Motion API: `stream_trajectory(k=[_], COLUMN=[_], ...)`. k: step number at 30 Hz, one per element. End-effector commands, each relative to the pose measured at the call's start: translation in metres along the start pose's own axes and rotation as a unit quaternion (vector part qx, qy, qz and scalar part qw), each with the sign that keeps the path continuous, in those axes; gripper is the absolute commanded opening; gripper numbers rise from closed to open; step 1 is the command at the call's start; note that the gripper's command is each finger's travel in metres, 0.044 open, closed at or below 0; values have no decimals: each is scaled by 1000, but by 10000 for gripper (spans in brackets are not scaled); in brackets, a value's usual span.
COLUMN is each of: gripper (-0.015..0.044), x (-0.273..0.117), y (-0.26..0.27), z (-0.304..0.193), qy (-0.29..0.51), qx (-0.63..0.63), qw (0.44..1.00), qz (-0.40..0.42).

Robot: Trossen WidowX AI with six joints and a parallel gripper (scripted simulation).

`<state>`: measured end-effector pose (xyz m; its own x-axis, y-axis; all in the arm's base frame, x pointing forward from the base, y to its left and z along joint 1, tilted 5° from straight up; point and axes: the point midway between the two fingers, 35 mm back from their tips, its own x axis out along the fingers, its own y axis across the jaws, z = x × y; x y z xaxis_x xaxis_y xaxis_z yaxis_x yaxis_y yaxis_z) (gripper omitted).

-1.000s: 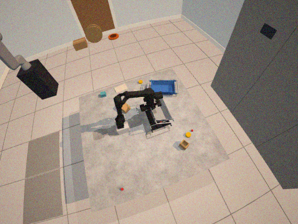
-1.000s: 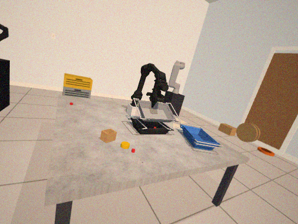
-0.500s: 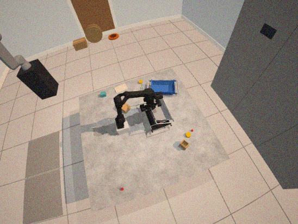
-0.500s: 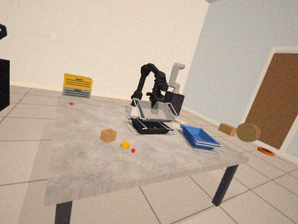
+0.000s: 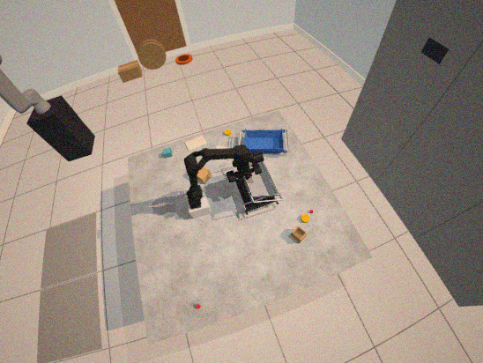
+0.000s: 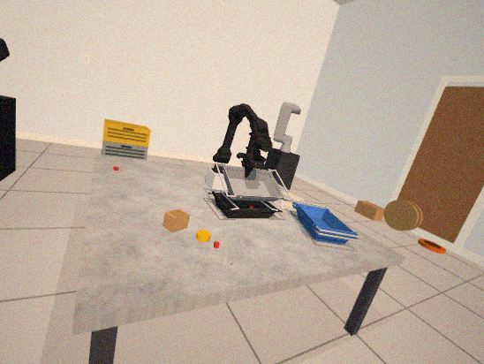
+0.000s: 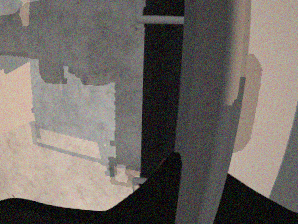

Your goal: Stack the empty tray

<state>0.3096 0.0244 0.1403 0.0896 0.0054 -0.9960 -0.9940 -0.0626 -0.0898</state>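
Item: one grey empty tray (image 5: 270, 178) (image 6: 269, 189) (image 7: 205, 100), carried. Gripper (image 5: 243, 173) (image 6: 250, 176) (image 7: 184, 160): closed on a wall of that tray, arm reaching over from behind in the exterior view. Item: one black tray (image 5: 242, 191) (image 6: 252, 214) (image 7: 162, 100), standing on the table (image 5: 234, 264) (image 6: 177, 274), a red block (image 6: 252, 207) visible within. Principal relation: the black tray lies below the gripper and its burden, the two outlines largely overlapping in the exterior view. In the top view the grey tray shows displaced to the right of the black one; how much of this is owed to its height, one cannot tell. Long axes: approximately parallel, running left to right in the exterior view. Fittings: a pale bar (image 7: 162, 19) crosses the dark band in the wrist view, probably a support already swung in; the seating of both bars cannot be confirmed. Contact between trays: undetermined. Requirement, by judgement: centre the grey tray over both bars, keep it level, lower, then release. Hazard: an offset could let one edge miss its bar and dip inside. Adjacent: one blue tray (image 5: 264, 142) (image 6: 324, 223), apparently no part of the stack.
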Motion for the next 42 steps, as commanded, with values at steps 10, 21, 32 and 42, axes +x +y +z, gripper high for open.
stream_trajectory(k=[10,21,32,42], gripper=[0,0,0,0], x=[16,25,35,45], y=[-2,6,13,18], z=[0,0,0,0], qy=[2,2,2,2], qx=[-2,-2,-2,-2], qw=[1000,1000,1000,1000], qz=[-11,-11,-10,-10])
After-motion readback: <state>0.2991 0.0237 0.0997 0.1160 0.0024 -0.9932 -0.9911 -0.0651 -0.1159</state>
